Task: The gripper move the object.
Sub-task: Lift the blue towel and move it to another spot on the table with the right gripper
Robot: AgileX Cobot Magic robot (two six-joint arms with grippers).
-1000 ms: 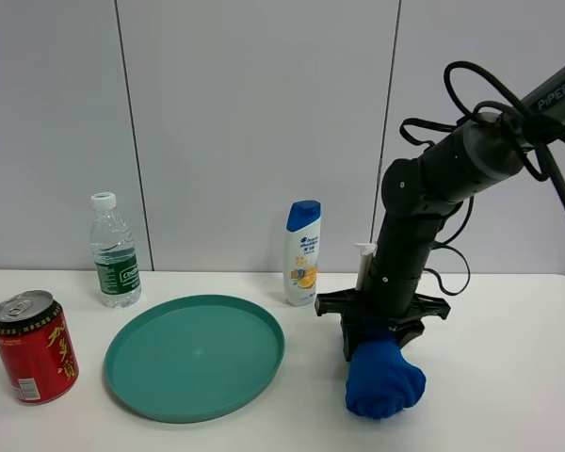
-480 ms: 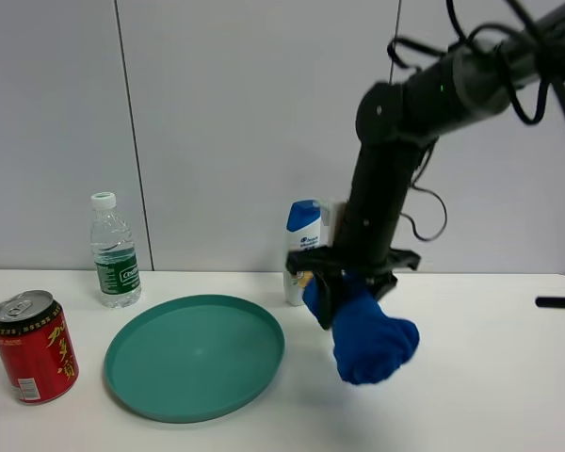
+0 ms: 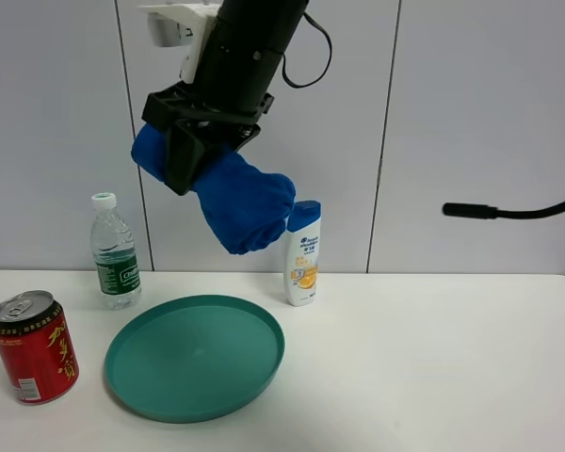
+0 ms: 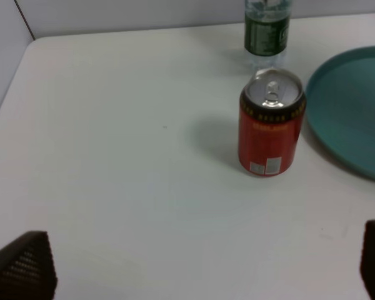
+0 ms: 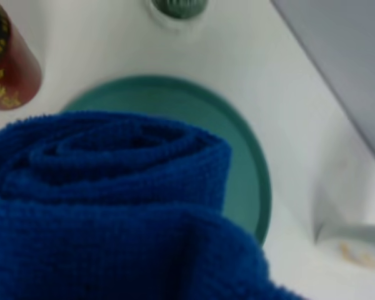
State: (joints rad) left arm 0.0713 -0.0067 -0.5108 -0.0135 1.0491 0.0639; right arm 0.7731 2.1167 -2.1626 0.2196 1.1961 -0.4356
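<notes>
My right gripper [image 3: 185,158] is shut on a rolled blue towel [image 3: 237,196] and holds it high in the air, above the far edge of the teal plate [image 3: 195,356]. The arm has reached across to the left half of the exterior view. In the right wrist view the towel [image 5: 112,206] fills the lower left of the frame and hides the fingers; the plate [image 5: 240,165] lies below it. My left gripper [image 4: 200,269] is open and empty, its fingertips [image 4: 25,265] wide apart over bare table near the red can [image 4: 270,122].
A red can [image 3: 33,346] stands at the front left, a water bottle [image 3: 113,252] behind it, and a shampoo bottle [image 3: 303,252] by the wall right of the plate. A black cable [image 3: 508,212] hangs at the right.
My right gripper has lifted the blue towel from low at the right of the plate and swung it up and to the left, high over the plate's far side.
</notes>
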